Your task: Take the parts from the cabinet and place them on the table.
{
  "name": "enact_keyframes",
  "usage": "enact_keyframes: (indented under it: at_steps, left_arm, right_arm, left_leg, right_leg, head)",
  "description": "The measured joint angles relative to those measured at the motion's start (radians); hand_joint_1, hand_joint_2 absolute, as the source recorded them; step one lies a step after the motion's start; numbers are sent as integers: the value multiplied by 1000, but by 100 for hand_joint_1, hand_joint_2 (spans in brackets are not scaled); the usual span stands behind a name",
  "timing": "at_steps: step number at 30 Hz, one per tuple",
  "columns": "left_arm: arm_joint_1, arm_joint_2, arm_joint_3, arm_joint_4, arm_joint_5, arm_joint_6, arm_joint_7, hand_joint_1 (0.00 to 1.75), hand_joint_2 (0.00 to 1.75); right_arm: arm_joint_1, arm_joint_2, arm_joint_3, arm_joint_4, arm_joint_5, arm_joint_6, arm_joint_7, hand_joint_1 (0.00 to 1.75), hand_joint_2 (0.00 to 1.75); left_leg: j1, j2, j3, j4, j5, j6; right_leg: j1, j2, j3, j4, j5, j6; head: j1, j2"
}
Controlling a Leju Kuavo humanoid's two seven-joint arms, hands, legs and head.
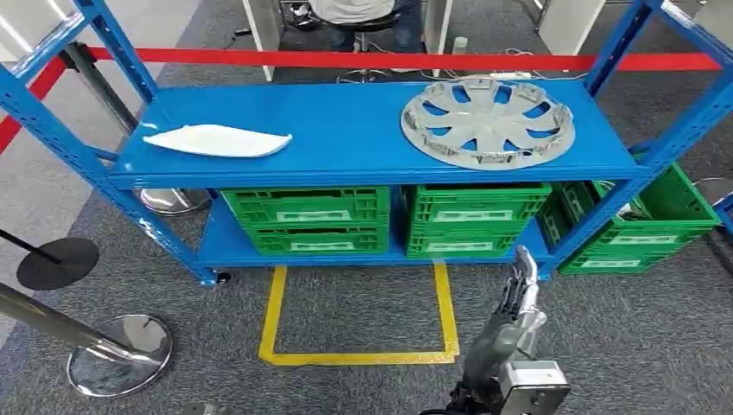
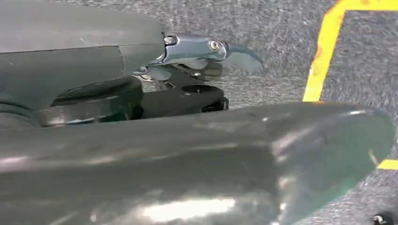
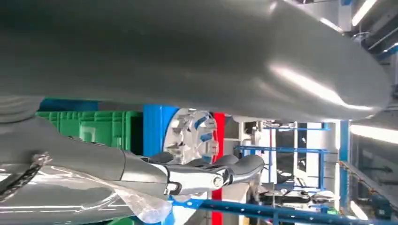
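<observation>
Wheel cover (image 1: pixel 487 121) on top shelf (image 1: pixel 346 130) — well beyond right hand (image 1: pixel 521 285), fingers straight, empty.

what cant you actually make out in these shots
- Left hand: left wrist view, the grey cover hides most of it; open or shut unclear.
- Green plastic crates: head view, the blue metal shelf hides their contents.
- Silver wheel cover: right wrist view, partly hidden behind the right hand.

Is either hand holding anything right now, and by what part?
Nothing is held. The right hand is raised, fingers straight, short of the rack; the hubcap and white part lie untouched.
</observation>
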Motion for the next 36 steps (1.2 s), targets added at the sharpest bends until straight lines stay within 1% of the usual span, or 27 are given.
enact_keyframes:
  at_steps: [2,4,5,6,7,8,9,10,11,12,14,16,17,19,20,21,22,23,25,26,27,30,31,32,33,35,36]
  left_arm:
    - [-1,-2,0,0,-2,0,0,0,0]
    - [-4,-2,0,0,-2,0,0,0,0]
    - [-5,-1,0,0,-2,0,-1,0,0]
    - [-4,0,0,0,-1,0,-1,0,0]
    - [-4,0,0,0,-1,0,-1,0,0]
    - [-4,0,0,0,-1,1,-1,0,0]
    - [-4,0,0,0,-1,1,-1,0,0]
    - [-4,0,0,0,-1,3,-1,0,0]
    - [-4,0,0,0,-1,3,-1,0,0]
    - [-5,1,0,0,-1,4,-1,0,0]
    - [-4,1,0,0,-1,5,-2,0,0]
    - [-6,1,0,0,-1,6,-2,0,0]
    - [-6,1,0,0,-1,6,-2,0,0]
    - [-5,1,0,0,-1,6,-2,0,0]
    - [-4,1,0,0,-1,6,-2,0,0]
    - [-4,1,0,0,0,3,-2,0,0]
    - [-3,1,0,0,3,-11,-3,0,0]
    - [-3,1,0,0,10,-26,-6,0,0]
    - [-2,2,0,0,16,-51,-11,0,0]
    - [-3,3,0,0,19,-59,-12,0,0]
    - [-4,3,0,0,19,-60,-12,0,0]
    - [-3,3,1,0,18,-30,1,0,0]
    - [-3,3,1,0,16,-24,1,0,0]
    - [-4,3,2,0,13,-22,2,0,0]
    - [-6,2,1,0,11,-21,2,0,0]
    - [-6,0,1,0,11,-20,2,0,0]
    - [-5,1,1,0,11,-19,2,0,0]
  right_arm:
    - [-3,0,0,-3,2,0,-1,0,0]
    - [-1,-1,-1,-3,0,0,0,0,0]
    - [1,-2,-1,-3,0,0,0,0,0]
    - [3,-3,-2,-3,0,0,0,0,0]
    - [3,-4,-2,-2,0,0,0,0,0]
    - [3,-4,-2,-2,0,0,0,0,0]
    - [3,-4,-2,-2,0,0,0,0,0]
    - [2,-4,-2,-2,0,0,0,0,0]
    - [1,-4,-1,-2,0,0,1,0,0]
    - [0,-4,-1,-2,0,0,0,0,0]
    - [4,-4,0,-2,0,0,0,0,0]
    - [3,-4,0,-2,0,0,0,0,0]
    - [3,-4,0,-2,0,0,0,0,0]
    - [4,-4,0,-2,0,0,0,0,0]
    - [4,-4,0,-2,0,0,0,0,0]
    - [4,-4,0,-2,0,0,0,0,0]
    - [4,-4,0,-2,0,0,0,0,0]
    - [4,-4,0,-2,0,0,0,0,0]
    - [3,-4,0,-2,1,0,0,0,0]
    - [3,-4,0,-2,1,0,0,0,0]
    - [4,-4,0,-2,1,0,0,0,0]
    - [2,-4,0,-2,2,0,0,0,0]
    - [3,-4,0,-3,2,0,0,0,0]
    - [2,-4,0,-4,3,0,0,0,0]
    - [0,-4,0,-4,3,0,0,0,0]
    - [3,-4,-1,-4,2,0,0,0,0]
    - [4,-5,-1,-4,2,0,1,0,0]
  left_leg:
    - [7,2,18,-18,2,5]
    - [6,2,19,-17,-3,11]
    - [6,3,19,-17,-5,11]
    - [6,2,20,-16,-6,10]
    - [6,2,23,-16,-9,10]
    - [6,1,28,-16,-12,8]
    - [6,0,34,-15,-15,4]
    - [7,-1,38,-13,-20,-1]
    - [-1,-1,38,-8,-24,-8]
    - [-1,-1,35,-4,-25,-12]
    - [1,0,38,-7,-22,-17]
    - [2,0,38,1,-35,-25]
    - [3,1,24,39,-64,-33]
    - [9,2,-45,190,-140,-42]
    - [9,2,-81,265,-167,-44]
    - [10,2,-101,307,-173,-44]
    - [9,2,-97,296,-149,-43]
    - [9,2,-76,248,-107,-39]
    - [6,2,15,66,-13,-22]
    - [1,5,42,24,-26,-12]
    - [-1,6,59,-8,-37,-9]
    - [-4,3,53,-7,-36,-7]
    - [8,3,63,-23,-32,-3]
    - [7,3,68,-26,-33,0]
    - [7,4,69,-26,-36,4]
    - [6,4,72,-26,-43,10]
    - [6,4,74,-26,-46,11]
  right_leg:
    - [-1,1,-30,52,-34,7]
    - [-4,0,-124,218,-102,15]
    - [-4,0,-169,288,-121,17]
    - [-4,0,-191,313,-115,19]
    - [-4,0,-188,288,-79,19]
    - [-5,0,-162,221,-28,19]
    - [-5,-1,-119,125,27,18]
    - [-6,-3,-79,40,63,16]
    - [-1,-3,-68,19,41,13]
    - [-3,2,-59,14,48,0]
    - [1,4,-59,16,49,-9]
    - [-8,1,-53,10,53,-21]
    - [-8,1,-51,10,51,-27]
    - [-8,-2,-51,10,50,-31]
    - [-7,-2,-51,10,49,-32]
    - [-7,-1,-50,10,48,-33]
    - [-7,2,-48,10,39,-34]
    - [-7,5,-43,10,31,-35]
    - [-5,2,-24,9,21,-31]
    - [-6,1,-25,7,16,-28]
    - [-2,2,-22,11,18,-19]
    - [-5,-1,-11,1,21,-5]
    - [-5,-1,-20,3,10,2]
    - [-4,-2,-28,28,-4,5]
    - [-4,-1,-60,88,-31,7]
    - [-5,-1,-157,254,-89,12]
    - [-5,-1,-196,308,-94,14]
  head:
    - [5,0]
    - [6,0]
    - [5,0]
    - [6,0]
    - [6,0]
    - [6,0]
    - [6,0]
    - [6,0]
    - [6,0]
    - [5,0]
    - [3,0]
    - [5,0]
    - [-2,0]
    - [-4,0]
    - [-4,0]
    - [-5,0]
    - [-4,0]
    - [-5,0]
    - [-5,0]
    - [-3,0]
    - [-5,0]
    - [-3,0]
    - [-3,0]
    - [2,0]
    - [5,0]
    - [6,0]
    - [6,0]
